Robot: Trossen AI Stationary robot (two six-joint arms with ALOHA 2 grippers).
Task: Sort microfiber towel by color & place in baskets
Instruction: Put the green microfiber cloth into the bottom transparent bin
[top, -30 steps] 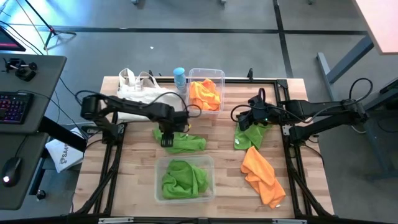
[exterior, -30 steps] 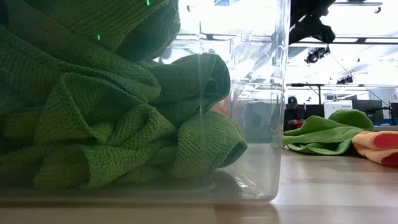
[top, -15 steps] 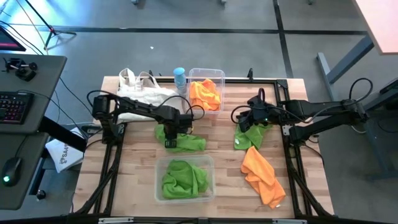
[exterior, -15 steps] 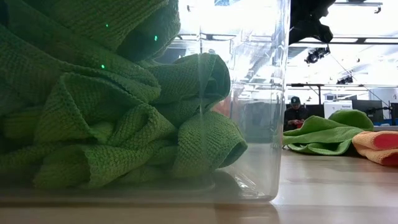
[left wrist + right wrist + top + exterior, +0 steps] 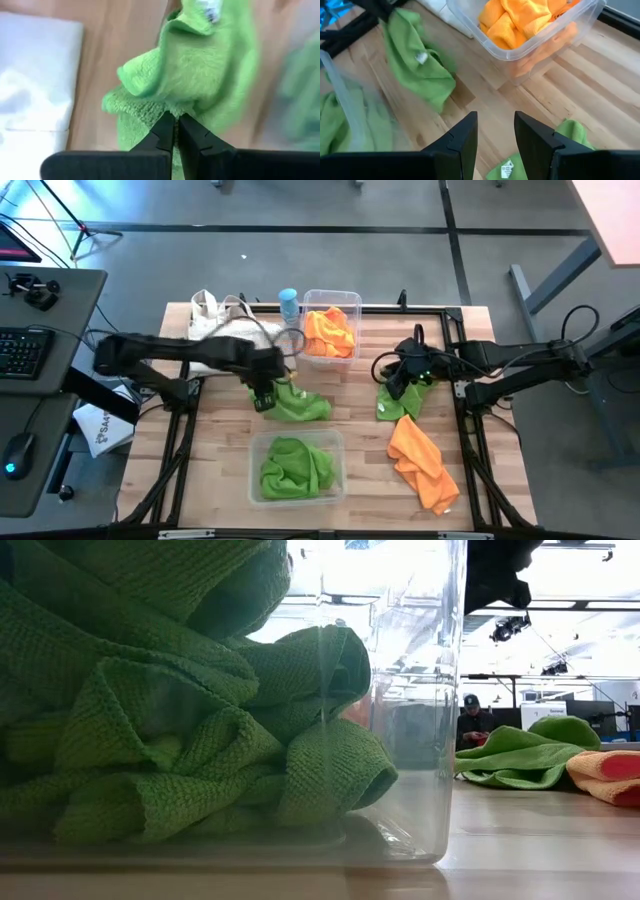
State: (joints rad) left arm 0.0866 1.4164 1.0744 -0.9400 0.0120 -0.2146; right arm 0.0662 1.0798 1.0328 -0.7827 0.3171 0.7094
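Towel (image 5: pixel 297 402) in left pincer (image 5: pixel 264 397), lengthwise rightward.

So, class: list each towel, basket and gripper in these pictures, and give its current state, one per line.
left gripper: shut on green towel, lifting one end
right gripper: open, above second green towel
orange towel: loose on table
near basket: holds green towels
far basket: holds orange towels

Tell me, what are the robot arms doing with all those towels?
They sort towels by color. The left end effector is shut on a green towel near the basket of green towels. The right end effector hangs open over another green towel. One orange towel waits on the table.
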